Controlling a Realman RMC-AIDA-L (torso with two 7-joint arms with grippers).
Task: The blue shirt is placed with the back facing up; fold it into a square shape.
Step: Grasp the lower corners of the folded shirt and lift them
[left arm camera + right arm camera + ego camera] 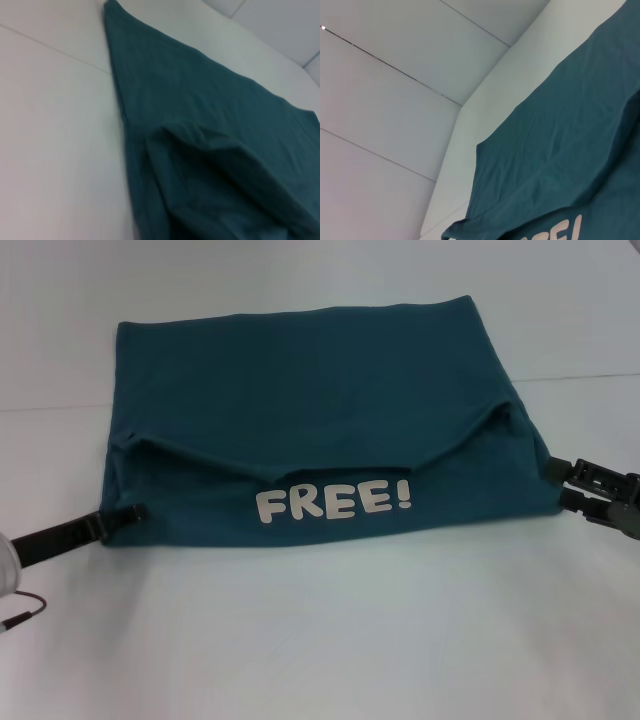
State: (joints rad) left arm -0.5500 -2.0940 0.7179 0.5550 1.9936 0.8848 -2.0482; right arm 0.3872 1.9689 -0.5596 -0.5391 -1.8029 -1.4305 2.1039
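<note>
The blue shirt [320, 400] lies spread on the white table. Its near part is folded over, so the white "FREE!" lettering [333, 502] faces up, and the flap's edge sags in a shallow V. My left gripper [135, 511] sits low on the table, touching the shirt's near left corner. At the shirt's right edge my right gripper [562, 483] has its two fingers apart, tips above the fabric. The left wrist view looks along the shirt [210, 150] and its raised fold. In the right wrist view are the shirt [560, 150] and part of the lettering.
The white table [320, 640] extends around the shirt on all sides. A thin cable [25, 612] hangs by my left arm at the near left. A seam line in the table top runs behind the shirt.
</note>
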